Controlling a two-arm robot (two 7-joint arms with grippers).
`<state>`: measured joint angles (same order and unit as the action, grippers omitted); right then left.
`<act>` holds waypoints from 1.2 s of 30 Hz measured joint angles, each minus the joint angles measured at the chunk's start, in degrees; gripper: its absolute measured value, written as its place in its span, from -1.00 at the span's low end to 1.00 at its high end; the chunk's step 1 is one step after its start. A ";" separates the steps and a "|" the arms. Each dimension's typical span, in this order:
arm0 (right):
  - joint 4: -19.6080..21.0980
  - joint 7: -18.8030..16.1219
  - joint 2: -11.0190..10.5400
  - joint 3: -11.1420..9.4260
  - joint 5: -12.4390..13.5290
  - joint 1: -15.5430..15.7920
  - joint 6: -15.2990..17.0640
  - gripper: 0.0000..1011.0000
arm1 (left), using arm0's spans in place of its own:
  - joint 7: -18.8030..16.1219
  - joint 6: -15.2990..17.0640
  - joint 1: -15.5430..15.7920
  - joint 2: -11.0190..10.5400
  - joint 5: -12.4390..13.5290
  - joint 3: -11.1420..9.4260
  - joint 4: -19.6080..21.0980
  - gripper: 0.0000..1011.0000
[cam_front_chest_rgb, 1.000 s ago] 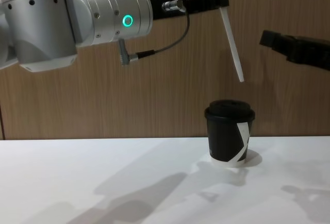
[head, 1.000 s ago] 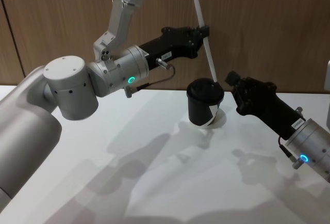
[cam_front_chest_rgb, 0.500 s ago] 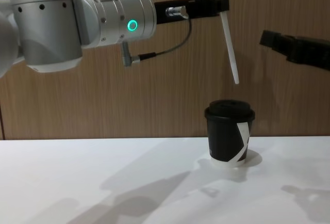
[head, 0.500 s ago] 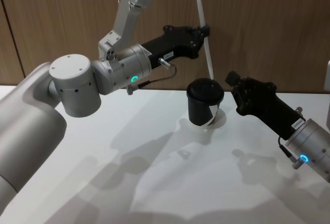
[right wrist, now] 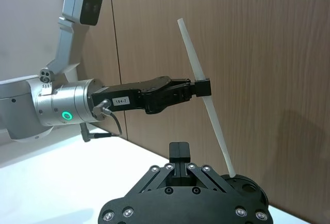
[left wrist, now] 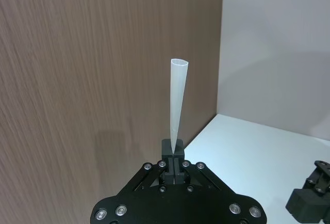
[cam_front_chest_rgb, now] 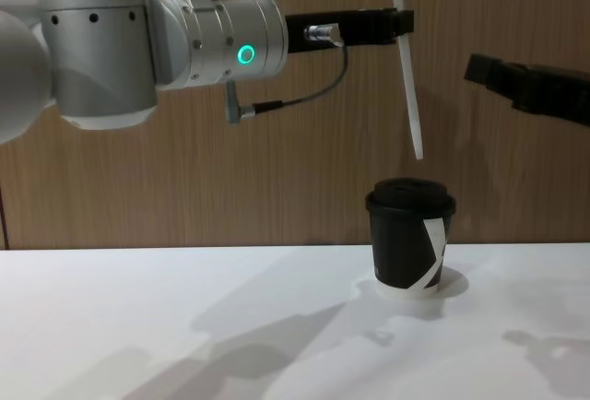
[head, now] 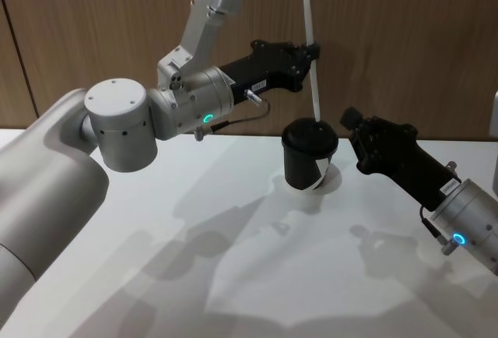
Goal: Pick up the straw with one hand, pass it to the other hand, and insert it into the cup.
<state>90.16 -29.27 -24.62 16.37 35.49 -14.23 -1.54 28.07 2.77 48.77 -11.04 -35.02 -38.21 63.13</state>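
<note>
Left hand (left wrist: 172,150) clamps straw (left wrist: 177,97); wood panel (left wrist: 77,79) behind.

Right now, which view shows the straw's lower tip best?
Chest view: side-on, the straw tip hangs above the cup lid. Head view overlaps tip and lid; right wrist sees it obliquely; left wrist, the top end.

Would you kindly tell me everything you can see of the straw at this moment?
The straw is a long, thin, straight white tube, plastic by the look, with an open upper end. It hangs nearly upright, slightly tilted, and is pinched a little above its middle by the fingers of the left gripper. Its lower end hovers just above the domed lid of the cup, apart from it in the chest view. Nothing else touches it.
</note>
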 joint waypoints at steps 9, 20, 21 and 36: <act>0.00 0.00 0.00 0.00 0.00 0.00 0.00 -1.00 | 0.26 -1.26 0.84 0.85 1.36 -0.20 -2.42 -0.99; 0.00 0.00 0.00 0.00 0.00 0.00 0.00 -1.00 | 1.21 -2.28 1.59 1.85 1.93 0.10 -5.03 -0.99; 0.00 0.00 0.00 0.00 0.00 0.00 0.00 -1.00 | 1.43 -2.38 1.70 1.99 1.95 0.16 -5.40 -0.99; 0.00 0.00 0.00 0.00 0.00 0.00 0.00 -1.00 | 3.02 -2.77 2.62 2.90 2.40 0.58 -7.83 -0.99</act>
<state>90.16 -29.27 -24.61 16.36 35.49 -14.23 -1.54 31.09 0.01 51.39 -8.14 -32.62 -37.63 55.30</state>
